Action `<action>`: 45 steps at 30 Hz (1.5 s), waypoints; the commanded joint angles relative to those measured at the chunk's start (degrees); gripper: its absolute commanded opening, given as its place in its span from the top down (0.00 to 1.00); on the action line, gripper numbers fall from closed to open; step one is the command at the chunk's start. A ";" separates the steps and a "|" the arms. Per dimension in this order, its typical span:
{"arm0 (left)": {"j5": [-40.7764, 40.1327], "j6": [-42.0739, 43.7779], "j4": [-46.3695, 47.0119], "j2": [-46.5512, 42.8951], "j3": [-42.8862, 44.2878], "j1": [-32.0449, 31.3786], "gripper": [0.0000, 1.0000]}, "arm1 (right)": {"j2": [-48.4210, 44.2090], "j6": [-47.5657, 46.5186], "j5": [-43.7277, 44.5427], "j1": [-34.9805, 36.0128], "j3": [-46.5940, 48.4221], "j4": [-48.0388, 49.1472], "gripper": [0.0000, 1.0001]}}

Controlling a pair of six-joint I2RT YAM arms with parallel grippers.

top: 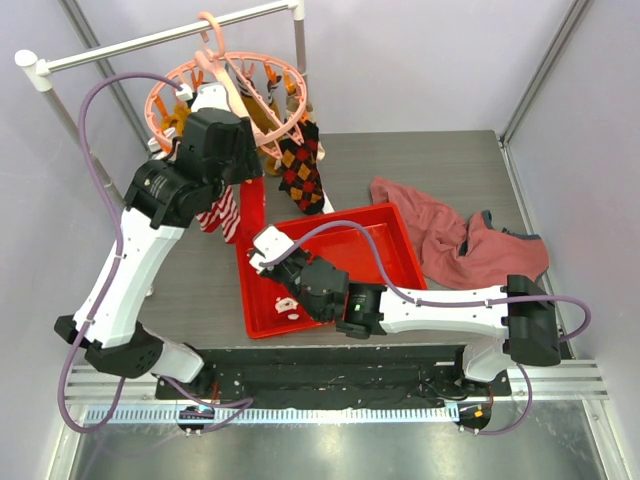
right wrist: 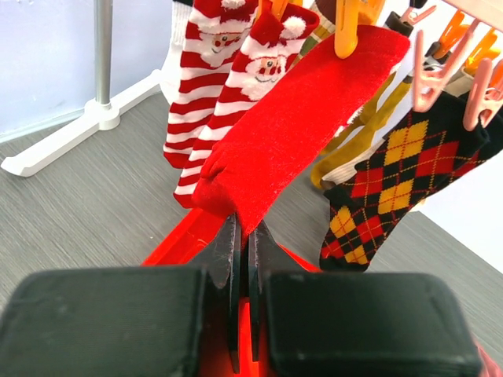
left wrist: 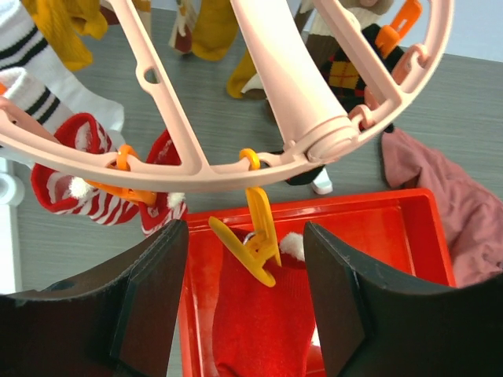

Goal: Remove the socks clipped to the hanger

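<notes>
left gripper [left wrist: 247, 284] is raised beneath hanger [left wrist: 277, 94], held wide astride yellow peg [left wrist: 256, 236] | right gripper [right wrist: 242, 229] is clamped on red sock [right wrist: 292, 118] below hanger

Hanger [left wrist: 275, 78] salmon-pink; pegs [left wrist: 397, 23] orange, yellow and pink. Plain red sock [right wrist: 291, 118]. Santa pair [right wrist: 212, 86] red/wht stripes. Argyle sock [right wrist: 393, 181] blk w/ red + yellow diamonds. Mustard sock [left wrist: 212, 27]. Wht sock [left wrist: 27, 71] w/ blk bands. Tray [top: 390, 260] red. Cloth [top: 450, 245] reddish-pink, dk trim. Table [right wrist: 78, 220] grey woodgrain. Rail [top: 150, 40] wht. Left fingers [left wrist: 153, 302] blk.
</notes>
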 commanded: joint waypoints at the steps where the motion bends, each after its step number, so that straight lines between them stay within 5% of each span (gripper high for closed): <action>1: -4.57 2.05 -2.52 1.52 2.57 -0.42 0.36 | 0.21 -0.91 0.62 0.78 2.67 2.23 0.99; 12: -6.42 3.28 -1.64 3.89 2.84 -0.59 0.49 | 0.56 -1.18 0.70 0.78 2.05 2.85 0.99; 23: -3.43 3.46 0.38 3.19 1.78 -0.59 1.00 | -0.23 -0.48 0.88 0.95 0.56 3.55 0.99; 37: -0.17 3.72 2.05 2.58 0.47 -0.59 1.00 | -6.29 8.22 1.32 0.86 -6.28 -1.37 0.99; 45: 4.22 4.34 5.21 0.04 -2.96 -0.50 1.00 | -12.97 24.37 2.36 0.86 -16.48 -9.10 0.93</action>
